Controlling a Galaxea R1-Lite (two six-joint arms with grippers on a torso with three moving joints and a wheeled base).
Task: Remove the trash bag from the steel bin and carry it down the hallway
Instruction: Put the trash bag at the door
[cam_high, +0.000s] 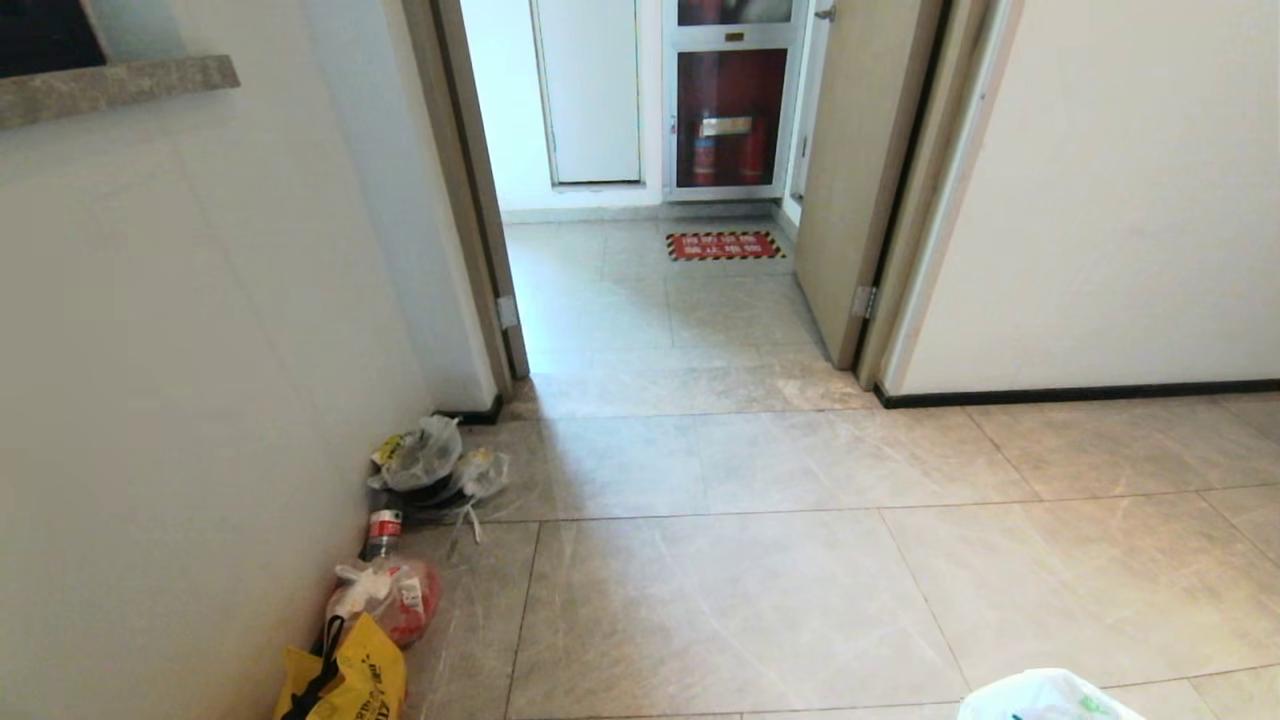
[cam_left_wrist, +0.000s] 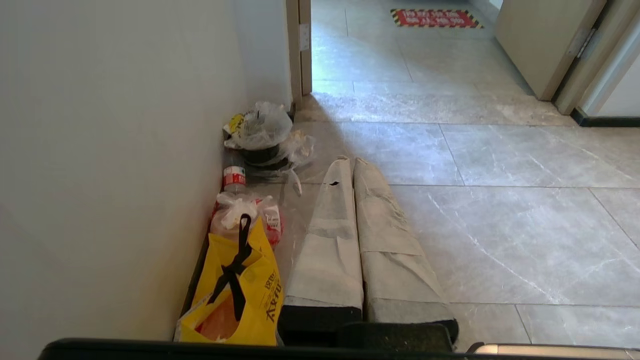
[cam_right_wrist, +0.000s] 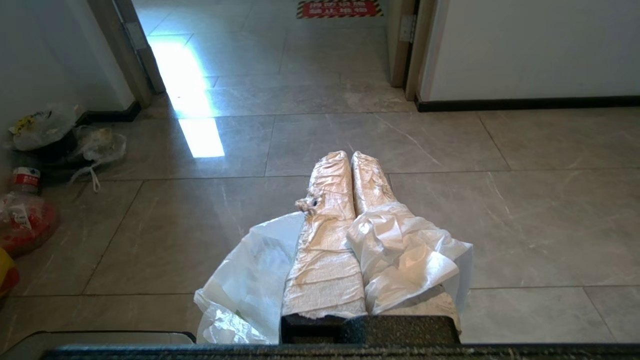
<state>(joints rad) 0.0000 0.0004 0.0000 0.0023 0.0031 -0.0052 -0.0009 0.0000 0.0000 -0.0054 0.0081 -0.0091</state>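
1. Glossy beige-grey tiles of the hallway (cam_high: 760, 560) are seen running to an open doorway; a red floor sign (cam_high: 725, 245) with a striped border lies past the threshold, its lettering too small to be read.
2. Right gripper (cam_right_wrist: 352, 160): the two wrapped fingers are seen pressed together in the right wrist view, jaws closed on the trash bag (cam_right_wrist: 400, 260). Thin white plastic is bunched over one finger and hangs to either side of both.
3. In the head view only a cut-off corner of the trash bag (cam_high: 1045, 697) is caught at the lower right edge; neither arm is seen there.
4. Left gripper (cam_left_wrist: 352, 165): the wrapped fingers are seen lying side by side, touching along their length, jaws closed and nothing held.
5. Along the left wall a row of litter is noted: a yellow tote bag (cam_high: 345, 680) with black handles, partly cut off by the lower edge; a tied clear bag (cam_high: 390, 598) with red contents; a bottle (cam_high: 382, 532), mostly hidden; and a heap of clear plastic wrapping (cam_high: 435, 465) over something dark that cannot be made out.
6. At the lower left corner of the right wrist view a curved metallic rim (cam_right_wrist: 100, 336) is seen, cut off; what it belongs to cannot be told.
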